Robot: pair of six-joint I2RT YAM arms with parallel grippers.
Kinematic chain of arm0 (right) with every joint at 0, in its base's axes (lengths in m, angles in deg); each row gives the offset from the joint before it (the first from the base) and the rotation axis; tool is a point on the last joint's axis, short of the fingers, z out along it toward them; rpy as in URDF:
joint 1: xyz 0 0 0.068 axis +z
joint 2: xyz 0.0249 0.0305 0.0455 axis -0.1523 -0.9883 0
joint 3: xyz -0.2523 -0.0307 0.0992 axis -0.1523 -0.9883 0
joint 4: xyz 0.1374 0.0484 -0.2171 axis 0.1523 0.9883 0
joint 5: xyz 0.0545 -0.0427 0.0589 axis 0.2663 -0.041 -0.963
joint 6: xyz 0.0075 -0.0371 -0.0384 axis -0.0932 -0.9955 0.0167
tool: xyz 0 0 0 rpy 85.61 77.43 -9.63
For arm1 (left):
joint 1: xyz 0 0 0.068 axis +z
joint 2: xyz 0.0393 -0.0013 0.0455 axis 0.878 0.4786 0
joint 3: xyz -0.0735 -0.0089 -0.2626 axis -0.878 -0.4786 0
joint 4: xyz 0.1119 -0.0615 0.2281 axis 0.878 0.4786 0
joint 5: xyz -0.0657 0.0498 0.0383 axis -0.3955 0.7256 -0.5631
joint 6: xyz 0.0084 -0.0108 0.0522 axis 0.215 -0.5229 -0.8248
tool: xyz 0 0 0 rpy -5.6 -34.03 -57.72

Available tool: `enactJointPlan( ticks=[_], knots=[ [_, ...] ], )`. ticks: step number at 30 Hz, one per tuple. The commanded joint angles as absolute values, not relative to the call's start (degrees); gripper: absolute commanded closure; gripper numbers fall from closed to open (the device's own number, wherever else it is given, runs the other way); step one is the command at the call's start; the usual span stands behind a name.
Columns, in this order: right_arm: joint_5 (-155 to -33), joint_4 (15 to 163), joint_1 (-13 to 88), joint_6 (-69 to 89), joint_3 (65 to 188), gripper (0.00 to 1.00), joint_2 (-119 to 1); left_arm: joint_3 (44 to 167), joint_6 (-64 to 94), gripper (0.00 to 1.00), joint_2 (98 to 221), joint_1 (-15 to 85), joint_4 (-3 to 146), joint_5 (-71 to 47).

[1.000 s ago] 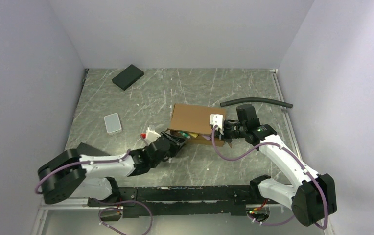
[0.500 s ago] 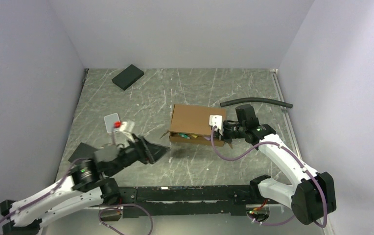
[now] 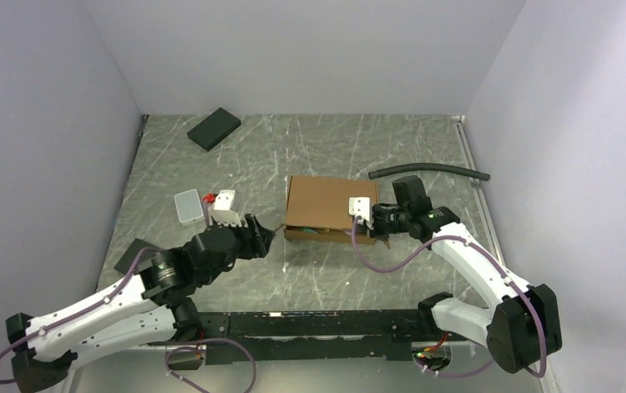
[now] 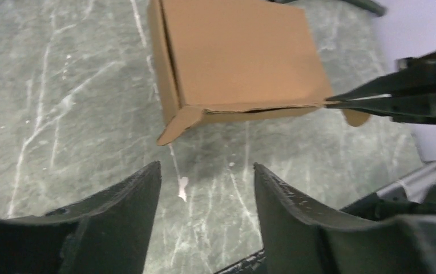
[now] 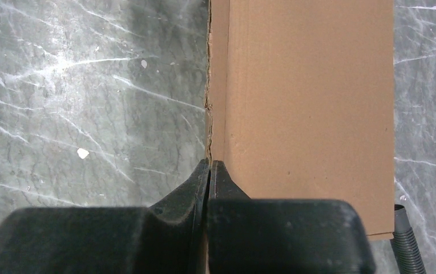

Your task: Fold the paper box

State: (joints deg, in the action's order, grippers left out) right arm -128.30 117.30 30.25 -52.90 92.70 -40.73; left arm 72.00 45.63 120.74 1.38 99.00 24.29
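The paper box [image 3: 319,204] is brown cardboard and lies mid-table with its lid down. In the left wrist view the paper box [image 4: 238,51] has a small flap sticking out at its near left corner and a thin slit along its front edge. My left gripper [image 3: 262,234] hangs a short way to its near left, open and empty; its fingertips [image 4: 154,171] frame bare table. My right gripper [image 3: 366,222] is shut, its tips at the lid's seam at the box's near right corner. In the right wrist view the right gripper [image 5: 210,163] meets the paper box [image 5: 313,103] on that seam.
A black pad [image 3: 214,128] lies at the far left. A small grey-white block [image 3: 188,205] sits left of my left wrist. A black hose [image 3: 429,170] runs behind the box to the right. Purple-grey walls close in three sides.
My left arm has drawn back from the box's front left corner toward the near left, and its gripper has opened. The box front now sits lower and more closed. The right arm barely moved.
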Motion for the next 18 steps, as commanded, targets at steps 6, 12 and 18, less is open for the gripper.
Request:
enactJointPlan(
  ticks=[6, 12, 18],
  knots=[
    [-128.6, 118.3, 30.6, -54.7, 93.4, 1.00, -41.3, 67.4, 44.8, 0.56, 128.2, 17.2, 87.3, 15.3],
    [-128.6, 118.3, 30.5, -54.7, 93.4, 1.00, -41.7, 60.3, 43.3, 0.61, 132.5, 26.3, 72.1, -3.3],
    [-128.6, 118.4, 30.6, -54.9, 93.5, 1.00, -41.8, 58.3, 44.1, 0.67, 140.0, 26.9, 63.4, -12.4]
  ],
)
